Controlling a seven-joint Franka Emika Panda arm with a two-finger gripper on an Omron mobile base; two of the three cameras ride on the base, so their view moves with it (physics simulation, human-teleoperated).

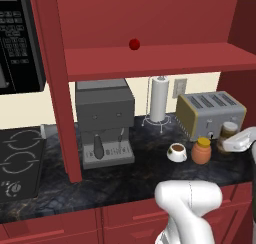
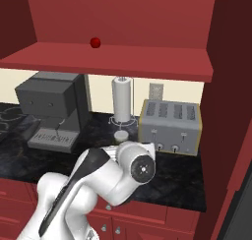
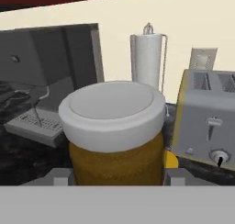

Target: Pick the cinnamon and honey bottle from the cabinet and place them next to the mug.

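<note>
The gripper (image 3: pixel 117 178) has its fingers pinching the cinnamon (image 3: pixel 114 136) from both sides, just right of the honey bottle (image 1: pixel 201 151), which stands beside the mug (image 1: pixel 176 151) on the counter (image 1: pixel 125 178).

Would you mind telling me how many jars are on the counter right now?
1. The honey bottle stands beside the mug; the cinnamon is held in the air right of it, before the toaster, between the jaws. Others may be hidden.

Cream wall (image 1: pixel 30 110) behind a dark marbled counter (image 1: pixel 100 183) (red drawers (image 1: pixel 130 223) beneath); black microwave (image 1: pixel 17 38) upper left.
</note>
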